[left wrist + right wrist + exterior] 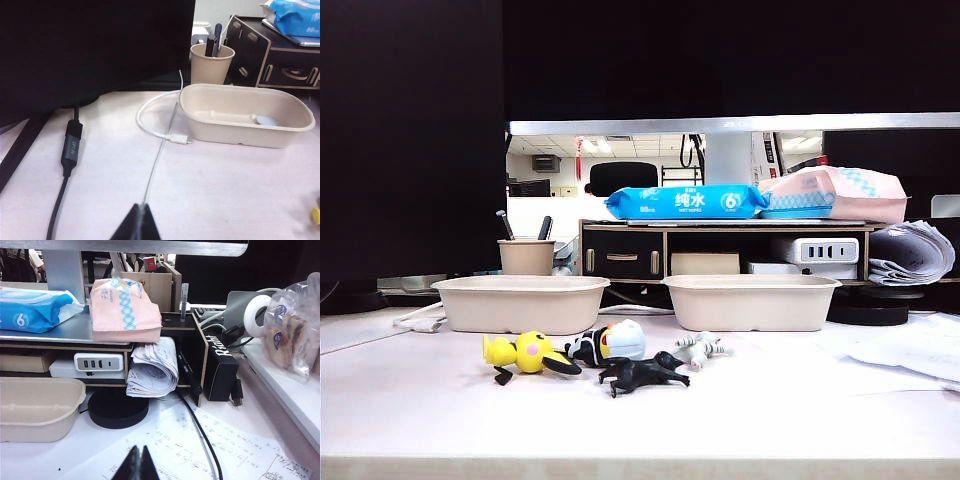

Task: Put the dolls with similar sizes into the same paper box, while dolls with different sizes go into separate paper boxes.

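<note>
Your pale counter (770, 400) sits before a dark monitor and wooden shelf. Two beige paper-pulp trays (520, 303) (750, 301) run long axis parallel to the front edge. Four toy dolls lie toppled before them: yellow (525, 353), blue-black (610, 344), black (642, 374), grey-green (700, 349). Left gripper (141, 214) and right gripper (138, 456) hang clenched, empty.

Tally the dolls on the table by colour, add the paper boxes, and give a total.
Yellow doll: 1
Light-blue, black and white doll: 1
Black doll: 1
Pale grey-green doll: 1
Paper boxes, left and right: 2
Total: 6
</note>
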Controlling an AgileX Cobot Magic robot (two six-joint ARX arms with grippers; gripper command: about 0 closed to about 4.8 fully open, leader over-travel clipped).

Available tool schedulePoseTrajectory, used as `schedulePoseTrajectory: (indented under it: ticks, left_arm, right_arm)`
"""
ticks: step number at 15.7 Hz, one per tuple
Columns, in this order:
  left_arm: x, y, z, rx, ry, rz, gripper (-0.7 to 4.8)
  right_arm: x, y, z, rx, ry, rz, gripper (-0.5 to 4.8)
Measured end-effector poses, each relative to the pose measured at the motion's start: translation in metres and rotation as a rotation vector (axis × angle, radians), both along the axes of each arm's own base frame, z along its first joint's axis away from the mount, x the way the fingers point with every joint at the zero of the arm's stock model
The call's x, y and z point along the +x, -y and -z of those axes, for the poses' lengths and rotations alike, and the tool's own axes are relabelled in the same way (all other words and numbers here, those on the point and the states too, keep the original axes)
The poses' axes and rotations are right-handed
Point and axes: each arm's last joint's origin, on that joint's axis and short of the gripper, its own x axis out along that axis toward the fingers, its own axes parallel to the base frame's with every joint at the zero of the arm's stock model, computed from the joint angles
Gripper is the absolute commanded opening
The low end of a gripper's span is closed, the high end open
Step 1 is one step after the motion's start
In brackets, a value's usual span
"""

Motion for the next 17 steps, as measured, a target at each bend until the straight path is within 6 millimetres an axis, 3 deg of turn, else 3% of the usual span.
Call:
schedulePoseTrajectory:
  ticks: [9, 13, 17]
  left_arm:
    - [0.000, 0.002, 0.000, 0.001, -0.004, 0.012, -0.05]
    - [0.004, 0.026, 0.018, 0.036, -0.213, 0.233, -0.05]
    - [-0.005, 0.048, 0.018, 0.060, -0.212, 0.458, -0.05]
  right_arm:
    - [0.000, -0.001, -0.005, 0.019, 0.057, -0.039, -0.05]
    - [-0.001, -0.001, -0.011, 0.228, 0.118, -0.073, -0.05]
    - [-0.004, -0.005, -0.023, 0.429, 0.145, -0.217, -0.05]
